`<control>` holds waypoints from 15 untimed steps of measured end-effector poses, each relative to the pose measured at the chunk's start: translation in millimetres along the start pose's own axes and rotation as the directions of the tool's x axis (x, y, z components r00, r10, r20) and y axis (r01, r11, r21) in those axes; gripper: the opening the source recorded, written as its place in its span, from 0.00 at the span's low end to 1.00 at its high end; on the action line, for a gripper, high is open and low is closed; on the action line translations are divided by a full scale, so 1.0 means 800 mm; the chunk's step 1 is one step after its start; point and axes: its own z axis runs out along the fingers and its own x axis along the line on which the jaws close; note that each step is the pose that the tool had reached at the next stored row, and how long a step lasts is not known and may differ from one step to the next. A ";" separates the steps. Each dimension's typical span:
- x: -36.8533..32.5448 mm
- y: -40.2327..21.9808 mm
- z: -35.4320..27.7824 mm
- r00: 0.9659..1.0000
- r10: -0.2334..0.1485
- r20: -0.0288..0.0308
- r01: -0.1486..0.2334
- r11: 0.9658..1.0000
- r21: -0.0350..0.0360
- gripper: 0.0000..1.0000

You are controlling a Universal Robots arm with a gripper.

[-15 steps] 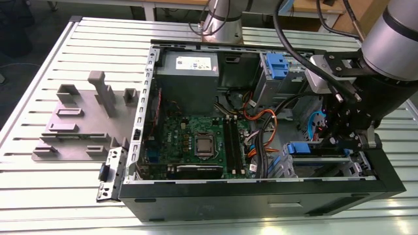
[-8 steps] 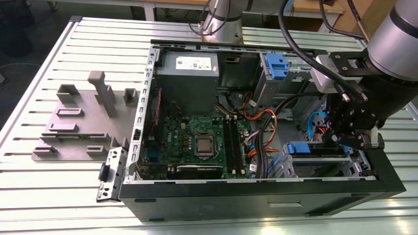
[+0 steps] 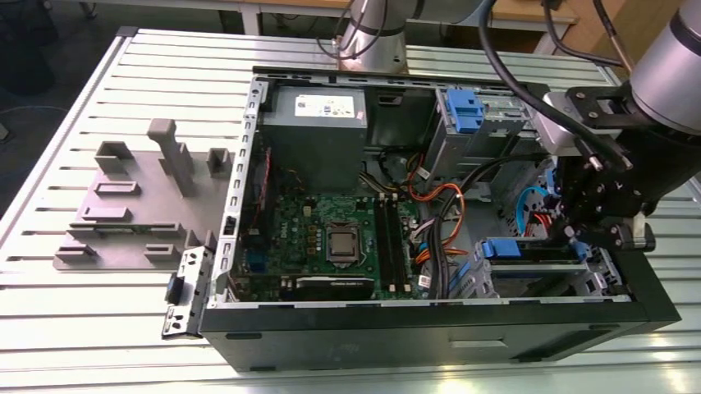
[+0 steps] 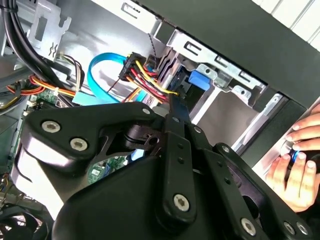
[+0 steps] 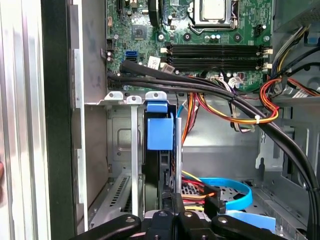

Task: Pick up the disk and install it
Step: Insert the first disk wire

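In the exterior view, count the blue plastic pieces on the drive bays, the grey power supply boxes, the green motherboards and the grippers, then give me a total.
blue plastic pieces: 3, upper bay and both ends of lower bay
power supply box: 1
motherboard: 1
gripper: 1
Total: 6

The black gripper (image 3: pixel 600 215) is above a blue tab (image 5: pixel 160 131), near a green motherboard (image 3: pixel 334 234), red, yellow and orange wires (image 5: pixel 235 107) and a light blue cable (image 5: pixel 235 192).
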 end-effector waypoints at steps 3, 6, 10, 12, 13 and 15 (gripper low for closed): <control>-0.0001 -0.0030 0.0002 1.000 0.000 0.000 0.000 1.000 -0.001 0.11; 0.0005 -0.0041 0.0003 1.000 0.000 0.000 0.000 1.000 -0.001 0.11; 0.0014 -0.0048 0.0008 1.000 0.000 0.000 0.000 1.000 -0.001 0.11; 0.0014 -0.0055 0.0013 1.000 0.000 0.000 0.000 1.000 -0.001 0.11; 0.0014 -0.0059 0.0016 1.000 0.000 0.000 0.000 1.000 -0.001 0.11; 0.0014 -0.0063 0.0025 1.000 0.000 0.000 0.000 1.000 -0.001 0.11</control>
